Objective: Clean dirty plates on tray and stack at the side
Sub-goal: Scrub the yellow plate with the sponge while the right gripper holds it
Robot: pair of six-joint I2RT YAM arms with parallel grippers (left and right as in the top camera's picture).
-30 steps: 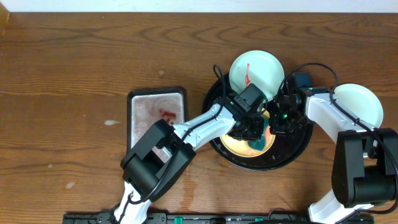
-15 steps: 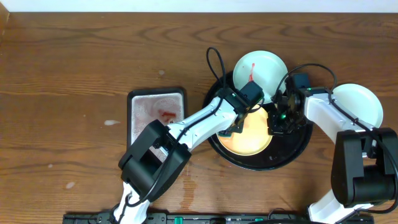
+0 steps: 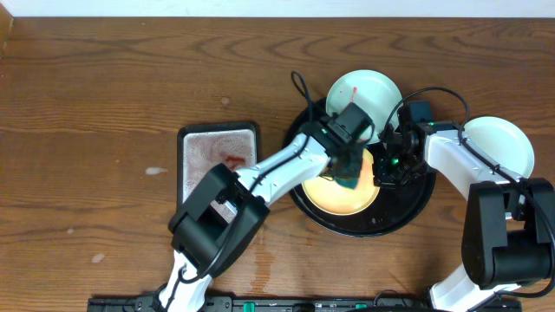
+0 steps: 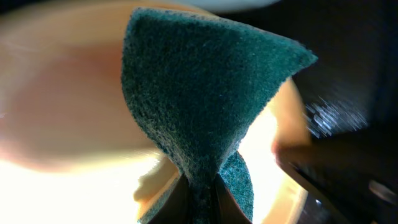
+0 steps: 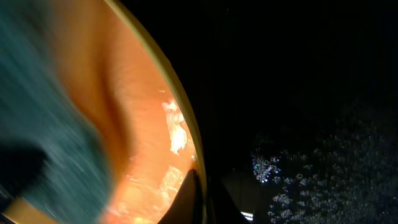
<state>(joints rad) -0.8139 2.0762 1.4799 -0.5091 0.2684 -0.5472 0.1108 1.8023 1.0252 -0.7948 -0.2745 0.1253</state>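
A yellow plate (image 3: 334,198) lies in the black tray (image 3: 408,212). My left gripper (image 3: 347,165) is shut on a dark green sponge (image 3: 349,178) and presses it onto the plate's far part. In the left wrist view the sponge (image 4: 205,93) fans out from the left gripper (image 4: 200,193) over the yellow plate (image 4: 62,124). My right gripper (image 3: 380,171) is shut on the plate's right rim; the right wrist view shows the right gripper (image 5: 202,186) pinching the yellow plate (image 5: 143,112) at its edge. A mint plate (image 3: 362,95) with a red smear rests on the tray's far rim.
A clean mint plate (image 3: 499,143) sits on the wood table right of the tray. A small grey tray (image 3: 218,160) with red smears lies left of the black tray. Water droplets cover the black tray (image 5: 298,93) floor.
The left gripper has swept the sponge across the yellow plate, from its near right part to the left and then to the far middle. The right gripper has stayed on the rim.
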